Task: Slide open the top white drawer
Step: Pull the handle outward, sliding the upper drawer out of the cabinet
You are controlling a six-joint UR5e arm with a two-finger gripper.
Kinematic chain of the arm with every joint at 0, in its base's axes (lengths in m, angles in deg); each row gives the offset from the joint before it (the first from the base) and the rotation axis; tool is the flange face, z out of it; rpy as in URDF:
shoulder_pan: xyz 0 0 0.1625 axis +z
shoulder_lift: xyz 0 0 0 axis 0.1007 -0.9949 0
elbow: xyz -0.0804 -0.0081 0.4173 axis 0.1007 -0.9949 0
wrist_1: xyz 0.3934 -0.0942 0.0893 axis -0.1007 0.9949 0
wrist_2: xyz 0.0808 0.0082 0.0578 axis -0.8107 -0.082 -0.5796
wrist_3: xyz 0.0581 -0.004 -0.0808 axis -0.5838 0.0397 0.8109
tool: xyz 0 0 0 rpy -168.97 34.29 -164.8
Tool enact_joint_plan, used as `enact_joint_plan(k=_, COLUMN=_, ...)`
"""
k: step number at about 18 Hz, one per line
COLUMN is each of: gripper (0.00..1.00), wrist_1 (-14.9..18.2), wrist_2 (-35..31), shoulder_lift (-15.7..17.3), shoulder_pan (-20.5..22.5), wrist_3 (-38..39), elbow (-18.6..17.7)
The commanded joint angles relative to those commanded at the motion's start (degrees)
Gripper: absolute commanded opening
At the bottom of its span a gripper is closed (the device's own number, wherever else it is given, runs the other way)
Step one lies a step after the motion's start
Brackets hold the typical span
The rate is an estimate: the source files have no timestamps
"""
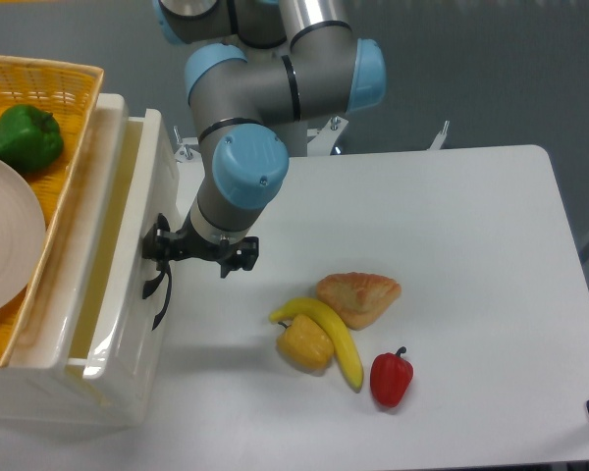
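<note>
Drawer: the top white drawer (128, 245), glossy cream plastic, sits at the left of the desk, pulled partway out to the right of the cabinet; a strip of its open inside shows between the basket edge and its front panel.
Handle: curved black handle (160, 289) on the drawer's right-facing front, upper end under the tool.
Tool: black two-finger tool (159, 247) at the upper end of the handle, pressed against the drawer front; the fingers are open at the handle, though the exact contact is too dark to make out fully.
Arm: grey arm with light blue joint caps (247, 169) coming down from the far side, wrist just right of the drawer front.
Cabinet: cream cabinet body (39, 392) at the near left, below and around the drawer.
Basket: yellow woven basket (54, 78) on top of the cabinet, far left, holding a green pepper (22, 137) and a white plate (5, 240).
Desk: white desk (452, 245), spreading right of the cabinet.
Food, centre of desk, well apart from the drawer: banana (329, 334) lying beside a yellow pepper (302, 343); bread piece (359, 297) just beyond the banana; red pepper (391, 378) nearer and to the right.
</note>
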Motion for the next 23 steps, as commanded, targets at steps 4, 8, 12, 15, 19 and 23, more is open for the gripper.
enact_joint_plan(k=4, gripper=1.0, wrist_1=-0.1, wrist_2=0.0, shoulder_lift=-0.1, shoulder_pan=0.1, wrist_3=0.0, elbow=0.3)
enact_joint_plan(k=8, gripper=1.0, wrist_1=0.1, wrist_2=0.1, shoulder_lift=-0.1, shoulder_pan=0.2, wrist_3=0.0, elbow=0.7)
enact_joint_plan(k=12, gripper=1.0, wrist_1=0.1, wrist_2=0.1, shoulder_lift=-0.1, shoulder_pan=0.3, wrist_3=0.0, elbow=0.8)
enact_joint_plan(k=15, gripper=1.0, wrist_1=0.1, wrist_2=0.0, shoulder_lift=-0.1, shoulder_pan=0.4, wrist_3=0.0, elbow=0.8)
enact_joint_plan(k=19, gripper=1.0, wrist_1=0.1, wrist_2=0.0, shoulder_lift=-0.1, shoulder_pan=1.2, wrist_3=0.0, elbow=0.9)
enact_joint_plan(k=23, gripper=1.0, wrist_1=0.2, wrist_2=-0.3, shoulder_lift=0.0, shoulder_pan=2.0, wrist_3=-0.1, elbow=1.0)
